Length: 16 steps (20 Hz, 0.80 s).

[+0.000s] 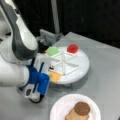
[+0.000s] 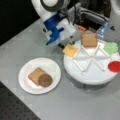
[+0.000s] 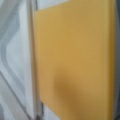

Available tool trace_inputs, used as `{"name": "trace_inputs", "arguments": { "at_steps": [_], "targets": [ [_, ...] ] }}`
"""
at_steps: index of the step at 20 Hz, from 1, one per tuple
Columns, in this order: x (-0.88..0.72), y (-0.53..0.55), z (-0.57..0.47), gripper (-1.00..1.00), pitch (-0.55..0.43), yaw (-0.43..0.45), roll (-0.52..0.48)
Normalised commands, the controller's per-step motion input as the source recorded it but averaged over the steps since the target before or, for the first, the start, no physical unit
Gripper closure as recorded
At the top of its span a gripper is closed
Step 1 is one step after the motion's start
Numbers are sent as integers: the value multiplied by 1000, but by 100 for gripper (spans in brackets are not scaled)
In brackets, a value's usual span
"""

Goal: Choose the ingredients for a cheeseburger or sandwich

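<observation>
Wrist view is filled by the thin yellow cheese square (image 3: 75, 60), right under the gripper (image 2: 65, 44) on the white divided tray's (image 2: 87, 75) near rim. It looks light, flat, slightly flexible; an edge pinch suits. Finger spread: fully open.

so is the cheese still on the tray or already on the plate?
On the tray. The yellow cheese square lies at the white divided tray's edge, beside the gripper. The paper plate holds only toast and patty.
</observation>
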Motion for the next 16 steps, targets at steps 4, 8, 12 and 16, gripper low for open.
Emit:
{"name": "trace_inputs", "arguments": {
  "at_steps": [4, 8, 12, 16],
  "targets": [
    [220, -263, -67, -100, -41, 88, 397],
    [236, -287, -100, -100, -37, 126, 358],
    [246, -286, -93, -100, -46, 138, 393],
    [266, -273, -89, -100, -39, 119, 362]
  ]
}}
